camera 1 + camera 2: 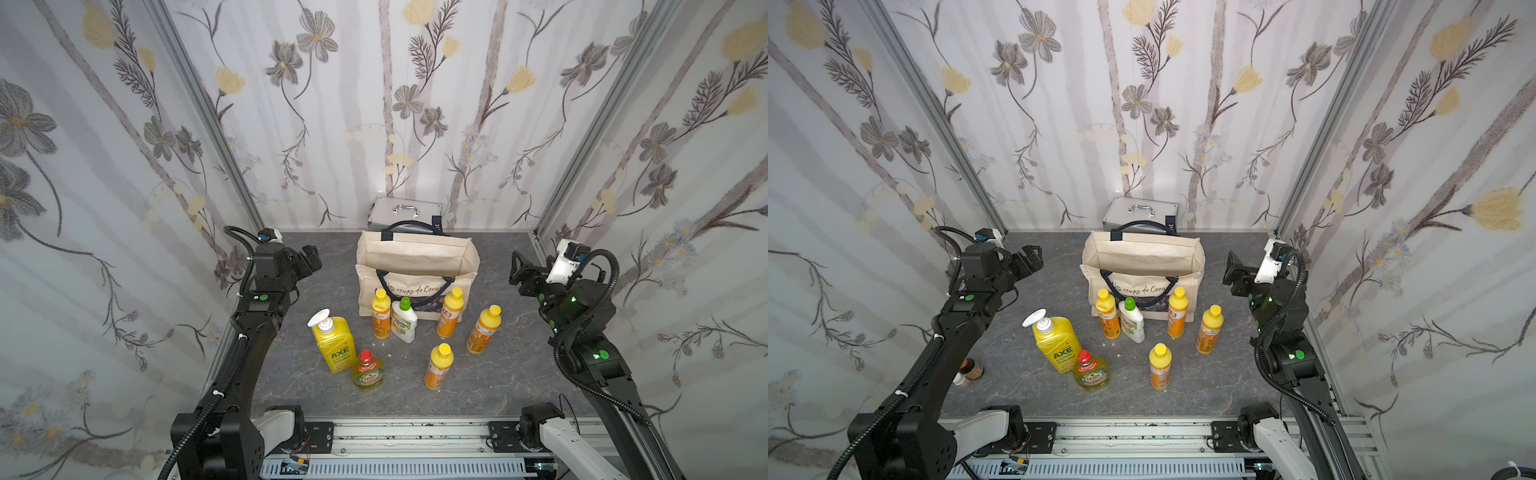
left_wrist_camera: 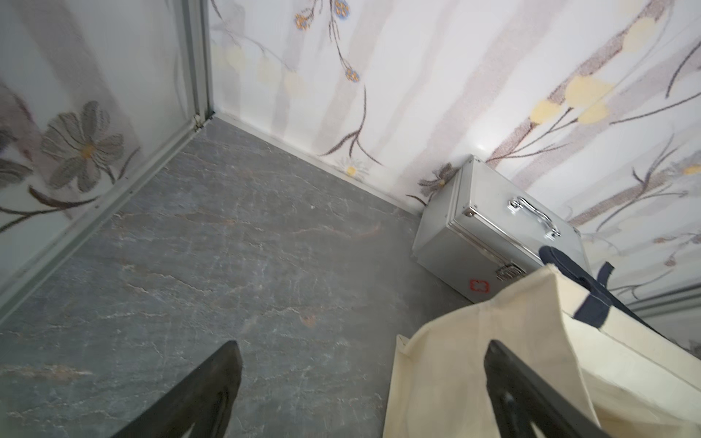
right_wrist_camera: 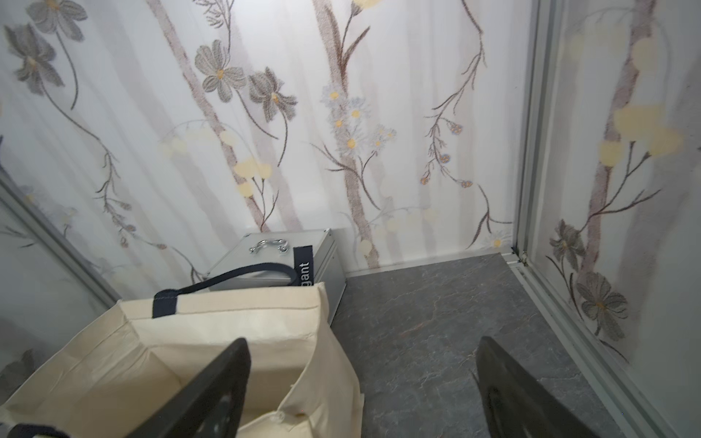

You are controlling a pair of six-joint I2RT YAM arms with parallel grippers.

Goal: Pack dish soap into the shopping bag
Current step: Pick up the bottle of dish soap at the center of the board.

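The cream shopping bag (image 1: 415, 253) (image 1: 1142, 251) stands open at the back middle of the grey floor, navy handles drooping. In front of it stand the dish soap bottles: several slim orange ones (image 1: 483, 330), a white green-capped one (image 1: 404, 324), a yellow AXE pump bottle (image 1: 334, 347) and a small red-capped Fairy (image 1: 368, 374). My left gripper (image 1: 311, 257) (image 2: 362, 345) hovers open to the left of the bag (image 2: 455, 364), holding nothing. My right gripper (image 1: 517, 268) (image 3: 363, 341) hangs open to the bag's right, also holding nothing.
A silver metal case (image 1: 405, 210) with a handle lies against the back wall right behind the bag. Two small jars (image 1: 971, 368) sit under my left arm by the left wall. Floral panels close three sides; a metal rail (image 1: 415, 432) runs along the front.
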